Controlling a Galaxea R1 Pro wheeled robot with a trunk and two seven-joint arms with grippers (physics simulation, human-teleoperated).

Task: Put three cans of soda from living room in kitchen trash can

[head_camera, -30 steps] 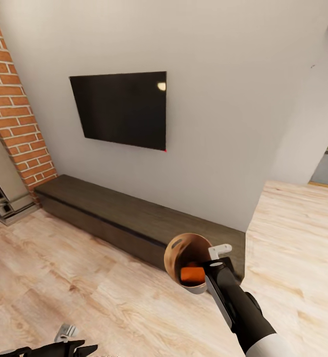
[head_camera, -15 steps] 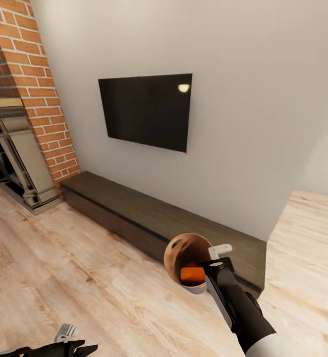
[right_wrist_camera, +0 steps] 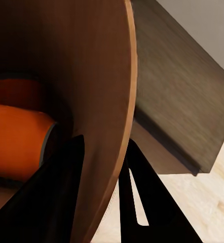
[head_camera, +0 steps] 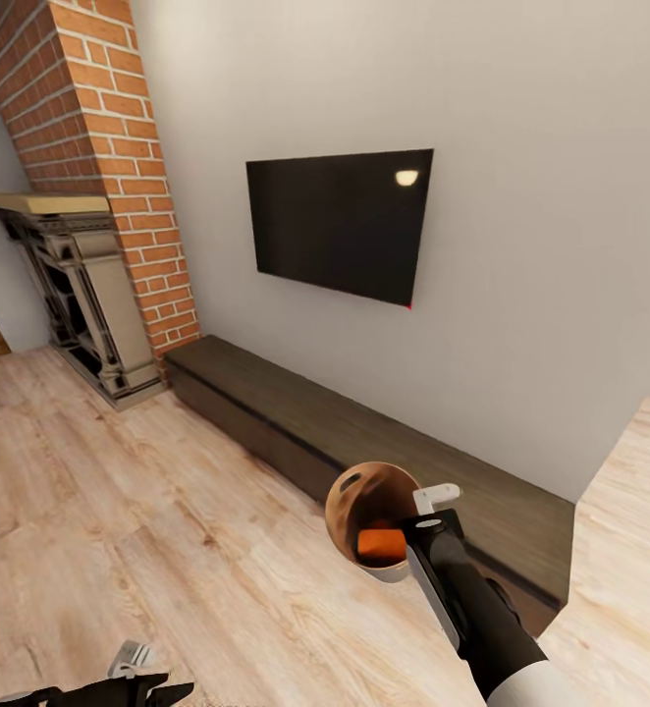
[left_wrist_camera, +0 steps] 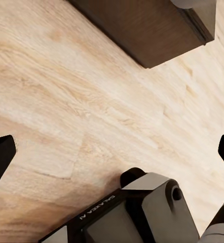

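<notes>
At the far left of the head view stands a dark ornate fireplace (head_camera: 80, 295) against a red brick column (head_camera: 109, 167), with light wood plank floor (head_camera: 119, 511) spreading in front of it. Low at the left edge the left gripper (head_camera: 153, 682) hangs over bare planks; in the left wrist view its two black fingertips (left_wrist_camera: 0, 157) sit far apart at opposite edges with nothing between them, so its jaws are wide open and empty. Toward the middle, a black wall TV (head_camera: 343, 224) hangs on the pale wall above a long low dark cabinet (head_camera: 364, 442) that runs along the wall's foot. Right of centre, the right gripper (head_camera: 425, 525) holds the tash can (head_camera: 359, 496) tilted with its tan-brown inside facing the camera. The right wrist view shows one dark finger (right_wrist_camera: 56, 197) inside the bin and the other outside, closed on the rim wall (right_wrist_camera: 109, 126) between them. Orange cans of soda (head_camera: 381, 542) lie on their sides in the bin's bottom, right beside the inner finger but not gripped by it; at least two show, and a third cannot be made out.
</notes>
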